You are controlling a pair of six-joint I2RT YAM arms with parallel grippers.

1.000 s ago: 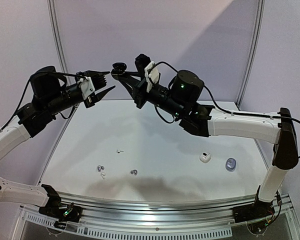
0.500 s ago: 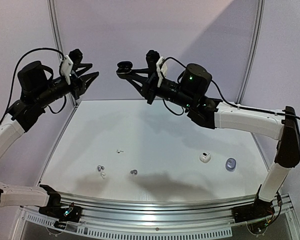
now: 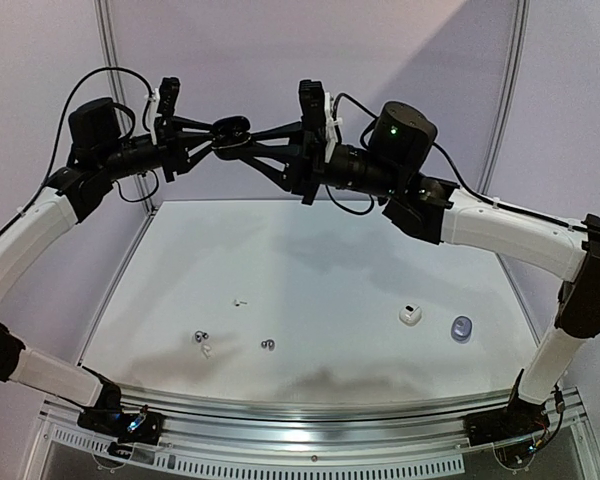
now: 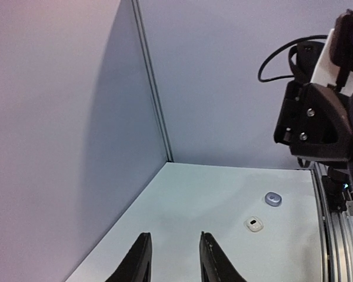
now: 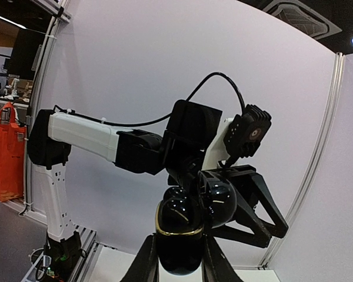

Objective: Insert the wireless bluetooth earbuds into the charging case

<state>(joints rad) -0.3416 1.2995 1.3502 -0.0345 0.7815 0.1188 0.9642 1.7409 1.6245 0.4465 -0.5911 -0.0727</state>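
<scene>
**Step in hand.** A black charging case (image 5: 175, 214) with a gold rim is held high above the table (image 3: 330, 250), well clear of it. The right gripper (image 5: 178, 245) is clamped on the lower shell, one finger on each side. A second glossy black dome (image 5: 219, 202) sits just above and behind the rim. It is judged to be the hinged lid, swung open. The left gripper (image 4: 174, 236) is brought nose to nose with the case. Its fingers are set moderately apart, and nothing is seen between them in the left wrist view. The left fingers are pushing the open lid shut, so the task is judged to be near its end.

**Next move.** The case is to be brought down to the table once it is shut. The lid is to be pushed shut by the left fingers.

**Other items.** Other earbuds (image 3: 202, 341) lie loose on the near-left part of the table. One white earbud (image 3: 240, 300) lies apart from them, and a dark pair (image 3: 268, 345) lies nearby. They are too small for an exact count.

**Containers.** The interior of the black case is not visible. A white case (image 3: 410, 315) and a blue-grey case (image 3: 462, 328) stand near each other at the right. Both appear closed, and no earbud is seen in either.
</scene>
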